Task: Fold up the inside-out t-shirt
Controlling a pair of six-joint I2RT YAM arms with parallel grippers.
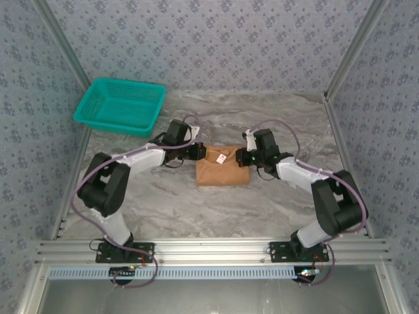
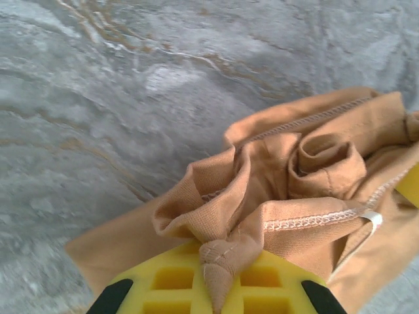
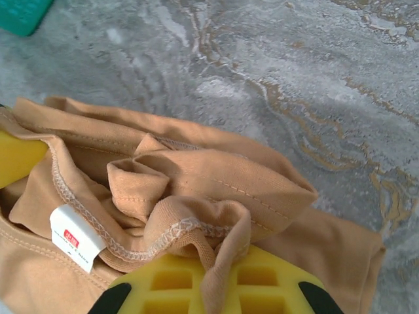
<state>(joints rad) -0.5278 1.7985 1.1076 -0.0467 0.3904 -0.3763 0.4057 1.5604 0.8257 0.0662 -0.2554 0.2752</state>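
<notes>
The inside-out t-shirt (image 1: 222, 171) lies as a small orange-tan folded rectangle in the middle of the table, its white neck tag (image 1: 220, 157) on top. My left gripper (image 1: 200, 154) is at the shirt's upper left corner and my right gripper (image 1: 241, 157) at its upper right. In the left wrist view, the left gripper (image 2: 220, 265) is shut on a bunched pinch of the t-shirt (image 2: 308, 163) between yellow pads. The right gripper (image 3: 222, 278) is likewise shut on a hemmed fold of the t-shirt (image 3: 216, 176), with the tag (image 3: 75, 239) just to its left.
A teal mesh basket (image 1: 121, 106) stands at the back left of the marble table (image 1: 196, 209); one corner of the basket (image 3: 19, 13) shows in the right wrist view. Patterned walls enclose the table on three sides.
</notes>
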